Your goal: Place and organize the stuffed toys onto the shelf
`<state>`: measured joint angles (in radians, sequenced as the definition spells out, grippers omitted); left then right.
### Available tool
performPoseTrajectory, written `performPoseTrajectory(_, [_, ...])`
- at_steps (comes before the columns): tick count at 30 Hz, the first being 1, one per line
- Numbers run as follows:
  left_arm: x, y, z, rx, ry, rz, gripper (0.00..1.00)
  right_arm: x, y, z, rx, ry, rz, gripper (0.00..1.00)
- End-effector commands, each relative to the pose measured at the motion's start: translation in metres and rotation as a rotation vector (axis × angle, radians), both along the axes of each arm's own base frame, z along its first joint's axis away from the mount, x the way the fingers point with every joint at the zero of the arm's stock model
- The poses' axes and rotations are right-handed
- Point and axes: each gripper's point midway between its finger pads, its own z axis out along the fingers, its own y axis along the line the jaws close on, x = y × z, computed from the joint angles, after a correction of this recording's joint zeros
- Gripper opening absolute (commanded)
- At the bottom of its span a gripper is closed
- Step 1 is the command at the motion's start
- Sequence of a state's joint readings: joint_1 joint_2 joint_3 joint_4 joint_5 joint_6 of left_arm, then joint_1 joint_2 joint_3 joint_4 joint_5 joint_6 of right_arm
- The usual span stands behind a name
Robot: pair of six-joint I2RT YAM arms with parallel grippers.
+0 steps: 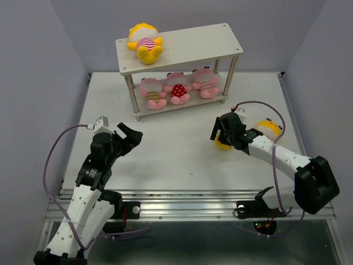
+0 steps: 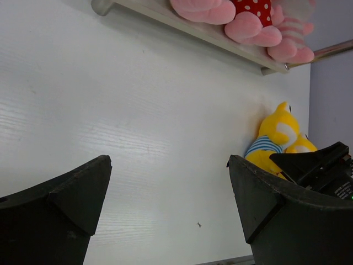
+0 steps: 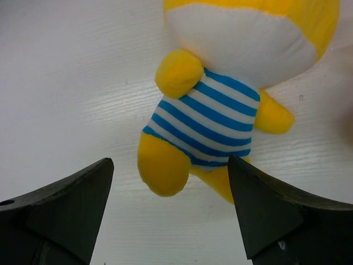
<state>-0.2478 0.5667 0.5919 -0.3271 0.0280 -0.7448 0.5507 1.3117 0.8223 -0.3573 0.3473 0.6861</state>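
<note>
The off-white two-tier shelf [image 1: 193, 44] stands at the back of the table. A yellow toy with a pink-striped belly [image 1: 144, 41] lies on its top board at the left. Three pink toys [image 1: 177, 88] sit in a row on the lower board, also in the left wrist view [image 2: 248, 22]. A yellow toy with a blue-striped belly [image 3: 207, 116] lies on the table. My right gripper [image 1: 223, 132] [image 3: 170, 165] is open just over its feet, not touching it. Another yellow toy [image 1: 270, 128] lies beside the right arm. My left gripper [image 1: 134, 135] [image 2: 170, 165] is open and empty over bare table.
The white table [image 1: 182, 154] is walled by grey panels on the left, right and back. A metal rail [image 1: 193, 199] runs along the near edge by the arm bases. The right arm's cable loops above the far yellow toy.
</note>
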Motion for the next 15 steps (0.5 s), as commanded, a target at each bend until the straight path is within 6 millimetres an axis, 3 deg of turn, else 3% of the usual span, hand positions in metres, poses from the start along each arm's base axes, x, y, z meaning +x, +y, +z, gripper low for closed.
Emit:
performPoseTrajectory(1, [0.006,-0.006,-0.006,-0.012,-0.003,-0.017,0.99,0.014,0.002,0.014,-0.018,-0.049,-0.048,0.88])
performPoseTrajectory(3, [0.009,-0.007,-0.008,-0.008,0.004,-0.023,0.99,0.016,0.001,0.010,-0.026,-0.046,-0.060,0.81])
performPoseTrajectory(8, [0.010,-0.010,-0.012,-0.009,0.014,-0.033,0.99,0.017,0.004,0.009,-0.031,-0.045,-0.061,0.36])
performPoseTrajectory(10, [0.011,-0.010,-0.013,-0.010,0.012,-0.034,0.99,0.013,0.004,0.009,-0.039,-0.038,-0.057,0.28])
performPoseTrajectory(12, [0.011,-0.010,-0.013,-0.011,0.011,-0.037,0.99,0.012,0.001,0.013,-0.055,-0.043,-0.058,0.13])
performPoseTrajectory(15, [0.012,-0.011,-0.014,-0.010,0.012,-0.038,0.99,0.013,0.003,0.031,-0.076,-0.090,-0.006,0.01])
